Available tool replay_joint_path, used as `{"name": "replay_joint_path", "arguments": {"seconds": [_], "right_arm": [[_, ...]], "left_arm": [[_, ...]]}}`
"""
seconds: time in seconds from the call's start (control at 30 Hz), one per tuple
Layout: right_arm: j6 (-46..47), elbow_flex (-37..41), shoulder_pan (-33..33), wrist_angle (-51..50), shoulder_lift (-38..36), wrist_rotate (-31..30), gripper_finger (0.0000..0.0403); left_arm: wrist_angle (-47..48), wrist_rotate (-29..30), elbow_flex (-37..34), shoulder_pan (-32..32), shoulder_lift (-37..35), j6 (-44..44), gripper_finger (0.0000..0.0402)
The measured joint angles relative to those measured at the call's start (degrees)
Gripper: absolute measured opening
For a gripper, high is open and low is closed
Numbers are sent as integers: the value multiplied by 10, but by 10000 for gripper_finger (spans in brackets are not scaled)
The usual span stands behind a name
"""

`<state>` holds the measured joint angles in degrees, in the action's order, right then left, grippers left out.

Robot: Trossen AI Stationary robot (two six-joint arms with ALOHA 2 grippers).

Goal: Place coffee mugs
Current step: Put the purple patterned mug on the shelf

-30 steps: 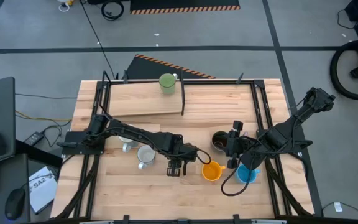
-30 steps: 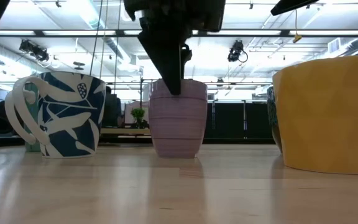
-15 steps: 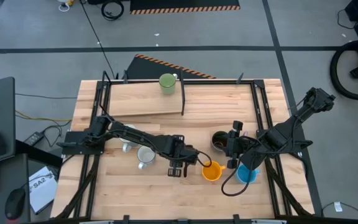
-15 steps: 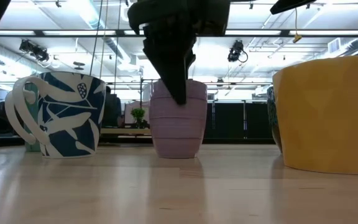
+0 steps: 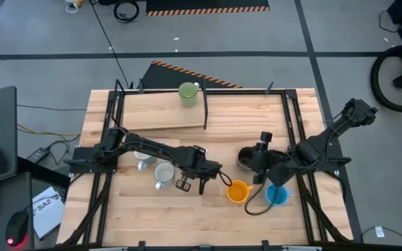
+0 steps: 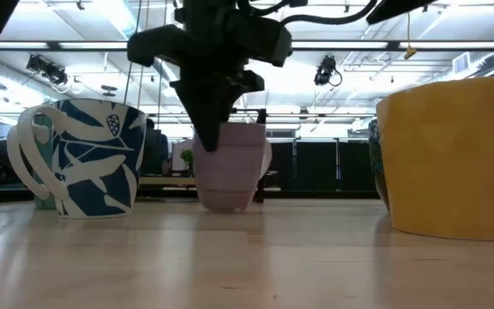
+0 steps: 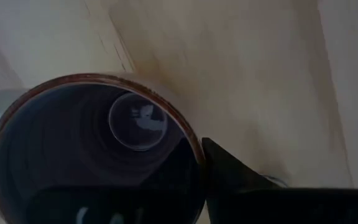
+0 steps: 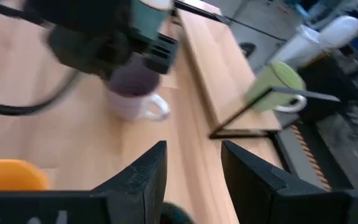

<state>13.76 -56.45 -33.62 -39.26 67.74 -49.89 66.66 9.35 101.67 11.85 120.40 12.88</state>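
Risks dropping the ribbed lilac ceramic mug (image 6: 230,167): pinched by one wall only, hanging tilted, base just clear of the light wooden tabletop (image 6: 247,257). Could knock it into the orange ceramic mug (image 5: 237,191) close at 4 o'clock, or the white ceramic mug with blue leaves (image 6: 84,159) at 9 o'clock, given a hasty sweep.

Left tool (image 5: 202,180), mid-tabletop: clamped shut across the lilac mug's rim, one finger inside, one outside. Right tool (image 5: 260,166), at 3 o'clock of that: parted about halfway, holding nothing, hovering by the dark brown ceramic mug (image 5: 246,159). Farther off at 12 o'clock, on the raised wooden board (image 5: 159,111): green ceramic mug (image 5: 187,92).
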Motion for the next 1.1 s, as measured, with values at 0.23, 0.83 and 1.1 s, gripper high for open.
{"name": "replay_joint_path", "arguments": {"seconds": [0.23, 0.83, 1.1], "right_arm": [[25, 0, 36, -34, -8, -7, 158], [10, 62, 75, 11, -51, -19, 158], [-40, 63, 116, 36, -79, -13, 158]], "left_arm": [[27, -39, 0, -19, -17, 21, 22], [-14, -94, -91, -96, -114, 10, 23], [-15, -101, -155, -149, -220, 59, 23]]}}
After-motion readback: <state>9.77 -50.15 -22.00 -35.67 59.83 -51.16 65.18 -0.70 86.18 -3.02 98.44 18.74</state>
